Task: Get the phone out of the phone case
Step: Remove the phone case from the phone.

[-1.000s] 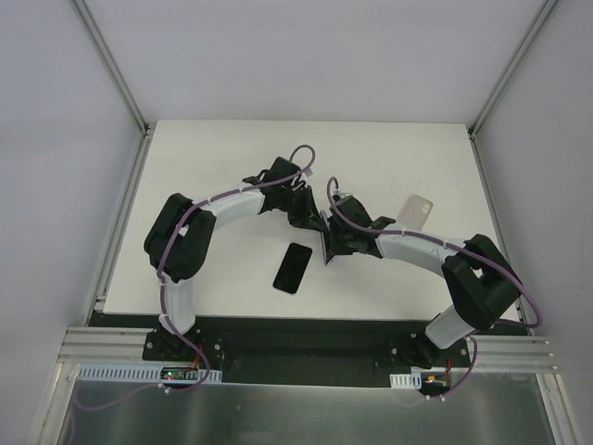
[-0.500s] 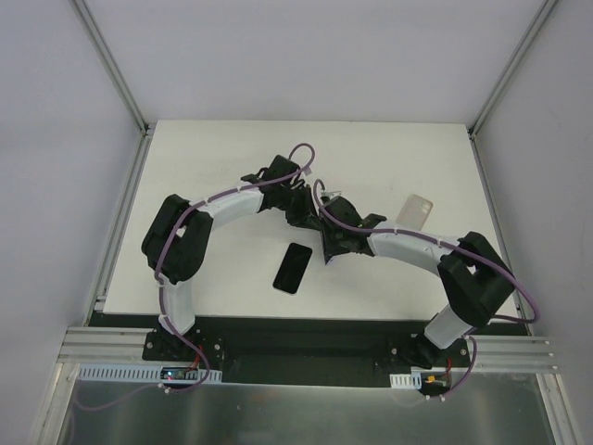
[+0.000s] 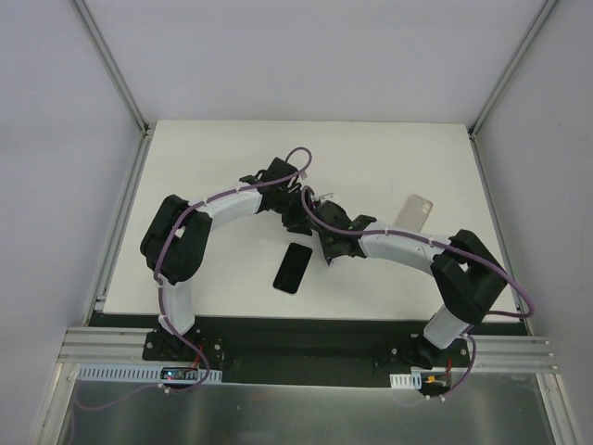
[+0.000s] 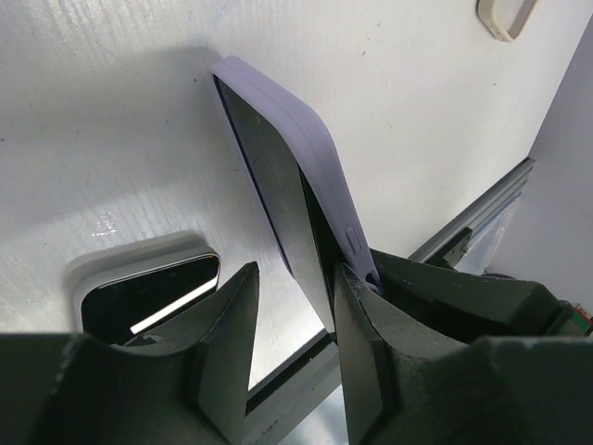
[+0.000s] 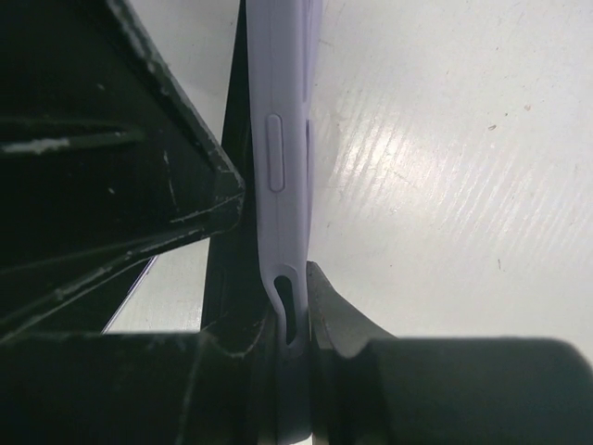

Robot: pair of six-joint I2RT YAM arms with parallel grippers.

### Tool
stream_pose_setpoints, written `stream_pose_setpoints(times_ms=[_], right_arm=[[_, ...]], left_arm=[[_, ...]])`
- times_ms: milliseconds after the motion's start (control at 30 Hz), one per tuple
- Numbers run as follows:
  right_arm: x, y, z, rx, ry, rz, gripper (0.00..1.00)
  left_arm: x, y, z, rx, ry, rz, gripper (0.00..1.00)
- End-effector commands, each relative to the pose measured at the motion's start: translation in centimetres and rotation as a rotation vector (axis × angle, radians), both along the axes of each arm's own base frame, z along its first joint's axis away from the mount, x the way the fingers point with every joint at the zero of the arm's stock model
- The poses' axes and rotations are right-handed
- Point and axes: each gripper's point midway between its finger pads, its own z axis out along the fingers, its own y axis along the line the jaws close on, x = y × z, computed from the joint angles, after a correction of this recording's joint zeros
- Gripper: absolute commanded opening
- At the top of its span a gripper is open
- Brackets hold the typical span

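A lavender phone case (image 4: 310, 130) with a dark phone (image 4: 264, 176) in it stands on edge on the white table. My right gripper (image 5: 292, 306) is shut on the case's lower edge (image 5: 278, 139), one finger on each face. My left gripper (image 4: 295, 278) is open. Its right finger (image 4: 357, 334) lies against the phone's screen side and its left finger (image 4: 232, 324) stands apart. In the top view the two grippers meet mid-table, the left (image 3: 298, 215) just behind the right (image 3: 326, 248).
A second black phone (image 3: 293, 268) lies flat just in front of the grippers and also shows in the left wrist view (image 4: 148, 292). A pale translucent case (image 3: 414, 209) lies to the right. The table's near edge (image 3: 306, 320) runs in front.
My right arm has turned a little with the case still in its grip. My left gripper has stayed close beside it.
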Motion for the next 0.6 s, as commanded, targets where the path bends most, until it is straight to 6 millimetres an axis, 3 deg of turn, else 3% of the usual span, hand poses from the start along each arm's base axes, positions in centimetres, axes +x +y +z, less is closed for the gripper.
stream_pose_setpoints(times_ms=[0, 400, 567], right_arm=[[5.9, 3.4, 7.6, 0.173, -0.265, -0.081, 0.01], [6.2, 4.3, 7.8, 0.192, -0.262, -0.073, 0.01], [6.3, 4.3, 8.1, 0.207, -0.267, -0.079, 0.01]], left_arm=[[-6.2, 5.2, -6.8, 0.296, 0.204, -0.061, 0.34], [-8.4, 2.9, -5.0, 0.178, 0.250, -0.073, 0.30], [-8.9, 3.2, -6.1, 0.201, 0.260, -0.064, 0.29]])
